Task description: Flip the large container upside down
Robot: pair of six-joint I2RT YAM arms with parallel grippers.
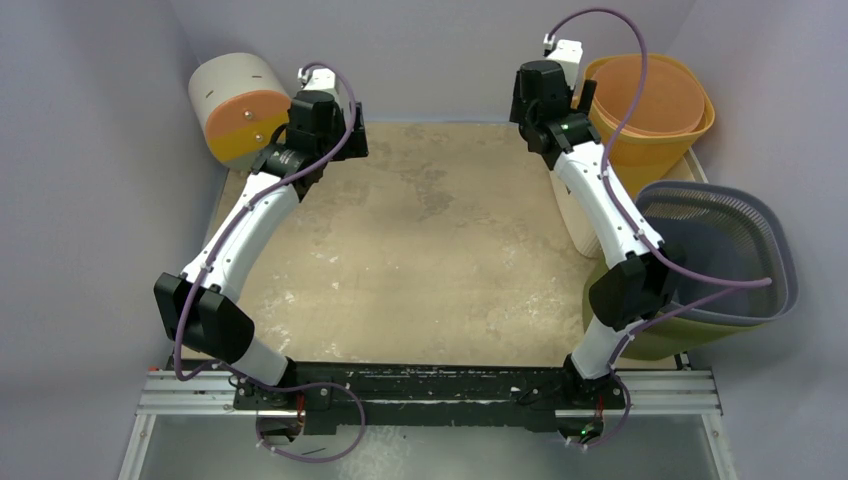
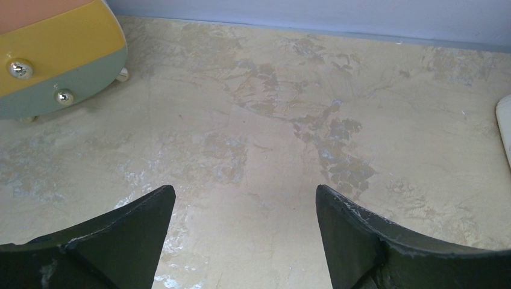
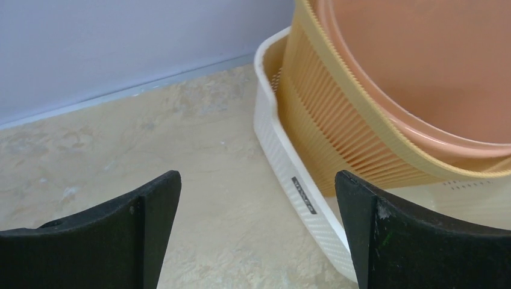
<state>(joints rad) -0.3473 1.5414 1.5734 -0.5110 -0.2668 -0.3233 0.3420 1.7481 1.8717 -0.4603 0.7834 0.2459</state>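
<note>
Several containers stand round the table's edges. A large grey mesh basket [image 1: 730, 250] sits upright at the right, nested in an olive bin [image 1: 660, 338]. A yellow ribbed bucket [image 1: 662, 148] holding an orange tub [image 1: 650, 95] stands at the back right inside a white basket [image 1: 574, 225]; all three show in the right wrist view: bucket [image 3: 325, 120], tub [image 3: 422, 66], white basket [image 3: 272, 126]. My right gripper [image 3: 258, 174] is open and empty just left of the white basket. My left gripper [image 2: 244, 189] is open and empty over bare table at the back left.
A round grey, yellow and orange container [image 1: 235, 100] lies on its side at the back left corner, also in the left wrist view [image 2: 60, 54]. Purple walls close in the back and sides. The beige tabletop [image 1: 430, 260] lies between the arms.
</note>
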